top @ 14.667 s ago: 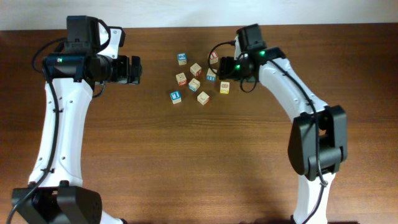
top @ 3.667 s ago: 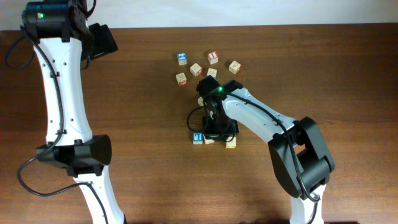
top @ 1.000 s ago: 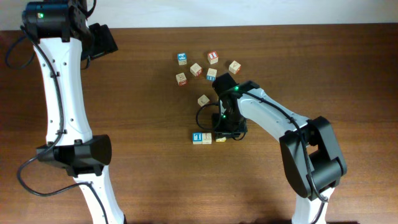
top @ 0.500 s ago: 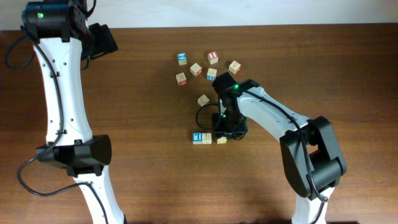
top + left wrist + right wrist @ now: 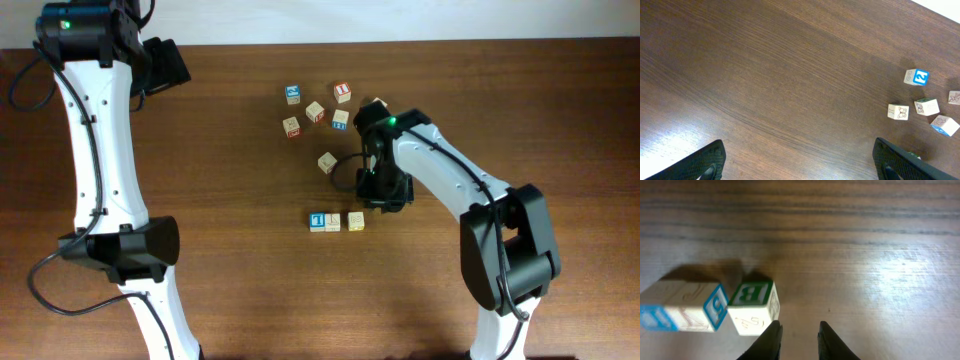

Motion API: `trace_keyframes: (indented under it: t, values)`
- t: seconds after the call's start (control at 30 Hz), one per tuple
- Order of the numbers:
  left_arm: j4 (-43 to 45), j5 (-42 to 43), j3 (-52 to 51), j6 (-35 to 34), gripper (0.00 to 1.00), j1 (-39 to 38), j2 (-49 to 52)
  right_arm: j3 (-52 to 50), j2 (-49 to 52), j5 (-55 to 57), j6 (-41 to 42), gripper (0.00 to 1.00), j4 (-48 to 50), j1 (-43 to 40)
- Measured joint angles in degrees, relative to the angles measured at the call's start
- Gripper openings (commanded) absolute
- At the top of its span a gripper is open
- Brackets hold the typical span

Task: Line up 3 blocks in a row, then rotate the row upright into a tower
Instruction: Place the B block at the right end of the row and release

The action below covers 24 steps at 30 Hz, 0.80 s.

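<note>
1. Nearest the front of the table, the three blocks lie flat in a short row. A blue-printed block sits at the left end, a pale-topped block touches it, and a yellow-printed block sits just beside that at the right end.
2. Just behind the row's right end hangs the right gripper, pointing down and apart from the yellow-printed block. In the wrist view its fingers stand slightly parted, with nothing between them and only bare wood below.
3. Further back a lone pale block sits by itself.
4. Beyond it lies a loose scatter of blocks, among them a red-faced block and a blue-faced block. One more block is partly hidden by the right arm.
5. Farthest back, at the left corner, is the left gripper, well apart from every block. Its fingers are spread wide and hold nothing.
</note>
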Motion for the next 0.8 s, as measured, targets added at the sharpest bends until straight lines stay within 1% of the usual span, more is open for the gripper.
trace_keyframes:
  t: [0.13,0.33,0.8]
  values:
    - [0.1,0.0,0.0,0.0,0.93,0.0,0.2,-3.2,0.0,0.2,1.8,0.24,2.2,1.8]
    - [0.1,0.0,0.0,0.0,0.93,0.0,0.2,-3.2,0.6,0.3,2.3,0.23,2.8,3.2]
    - [0.0,0.0,0.0,0.0,0.92,0.0,0.2,-3.2,0.8,-2.7,2.4,0.23,5.4,3.2]
